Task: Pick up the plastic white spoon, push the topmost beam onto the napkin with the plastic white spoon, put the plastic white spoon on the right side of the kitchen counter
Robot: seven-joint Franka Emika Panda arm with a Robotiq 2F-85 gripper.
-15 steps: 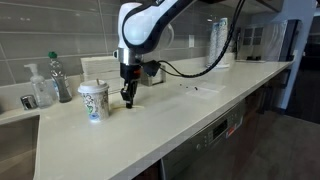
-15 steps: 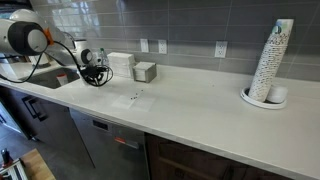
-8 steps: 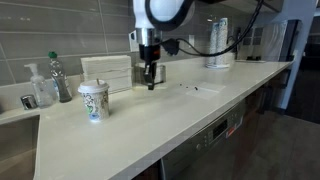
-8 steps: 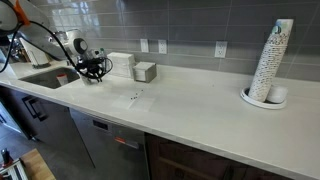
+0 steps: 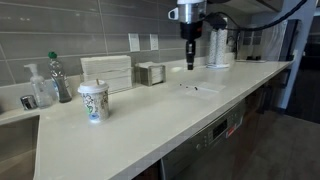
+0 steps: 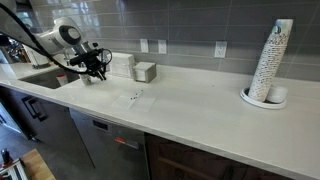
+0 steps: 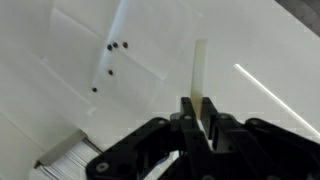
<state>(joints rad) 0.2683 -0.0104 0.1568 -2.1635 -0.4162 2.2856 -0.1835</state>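
In the wrist view my gripper [image 7: 197, 112] is shut on the plastic white spoon [image 7: 200, 68], whose pale shaft sticks out straight beyond the fingertips. Ahead of it lies the napkin [image 7: 145, 62], a faint square sheet with a few small dark pieces [image 7: 118, 45] on it; I cannot tell which is the topmost beam. In both exterior views the gripper [image 5: 190, 58] [image 6: 97, 68] hangs above the kitchen counter [image 5: 150, 120], clear of the surface. The dark pieces [image 5: 191, 88] [image 6: 135, 98] lie on the counter below and in front of it. The spoon is too thin to make out there.
A paper cup [image 5: 93, 101], a ribbed white dispenser [image 5: 107, 72], a small grey box [image 5: 151, 74] and bottles [image 5: 58, 78] stand along the tiled wall. A sink [image 6: 45, 78] lies at one end, and a tall cup stack [image 6: 272, 60] stands at the other.
The arm has swung away from the paper cup, along the counter and higher, past the dispenser to above the napkin. The jaws stayed shut on the spoon.
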